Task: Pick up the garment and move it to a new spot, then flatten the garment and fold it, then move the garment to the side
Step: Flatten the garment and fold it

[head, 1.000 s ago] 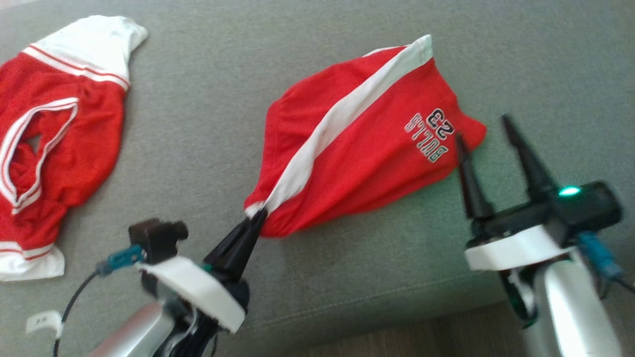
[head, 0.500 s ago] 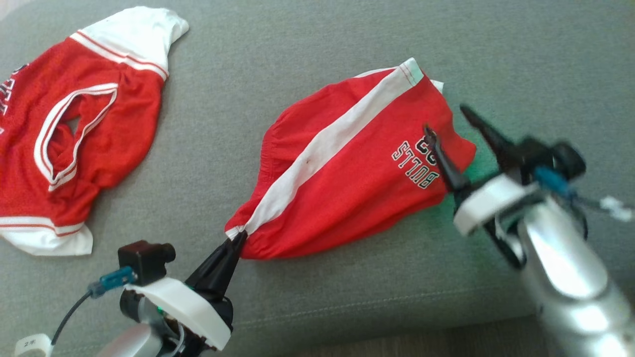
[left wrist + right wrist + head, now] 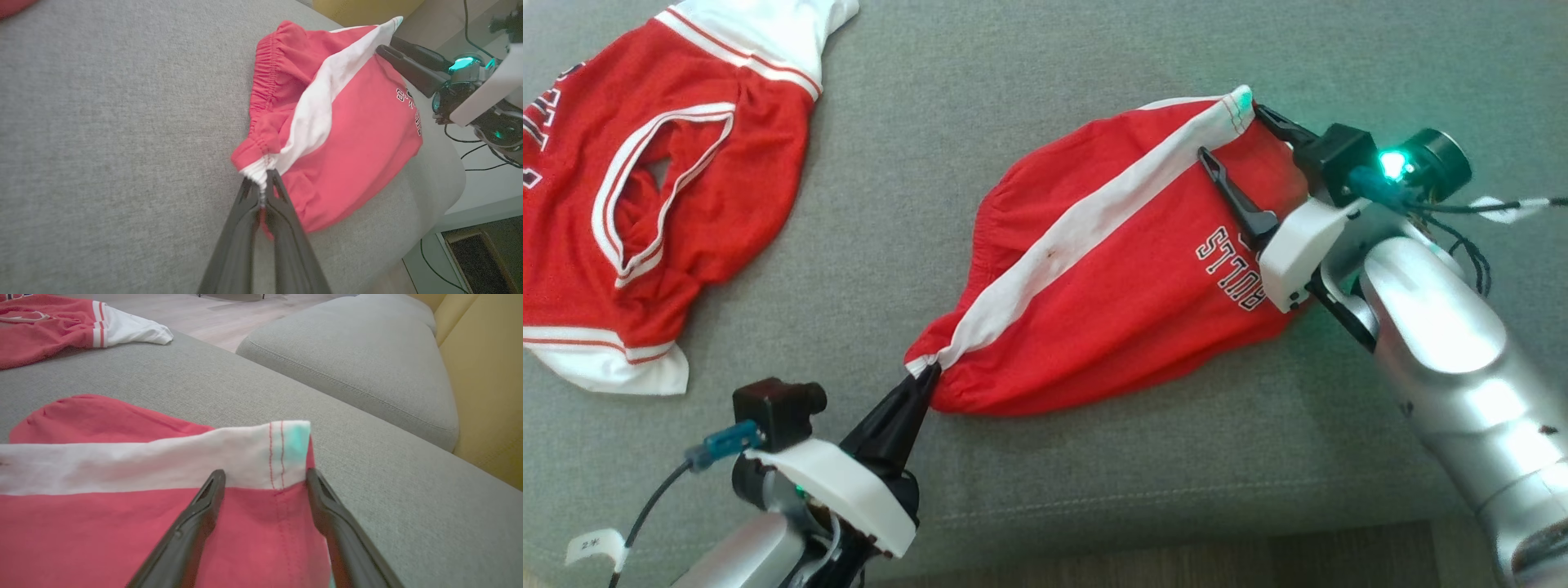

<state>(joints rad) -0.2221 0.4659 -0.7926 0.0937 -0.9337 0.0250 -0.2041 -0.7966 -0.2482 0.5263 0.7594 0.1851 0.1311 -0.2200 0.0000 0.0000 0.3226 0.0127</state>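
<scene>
The left hand is closed tight, its two dark fingers pinched together on a bunched corner of the shorts where the white side stripe meets the gathered waistband. In the left wrist view the left hand has a small tuft of white fabric squeezed between its tips, and a sliver of red shows lower down between the fingers.

The right hand is spread wide and holds nothing. Its fingers straddle the far corner of the shorts at the hem end of the white stripe: one finger lies over the red panel, the other sits at the hem's edge. In the right wrist view the right hand frames the stitched hem corner, which is tinted green by the wrist light. Whether either finger presses the cloth or just hovers over it cannot be told.

The shorts lie on the grey sofa cushion, stretched out between the two hands, near the cushion's front edge.

The lettering on the shorts is partly covered by the right hand's white mount — only "BULLS" reads, upside down. A red and white jersey lies well apart at the upper left, cut off by the frame — its print is unreadable.
</scene>
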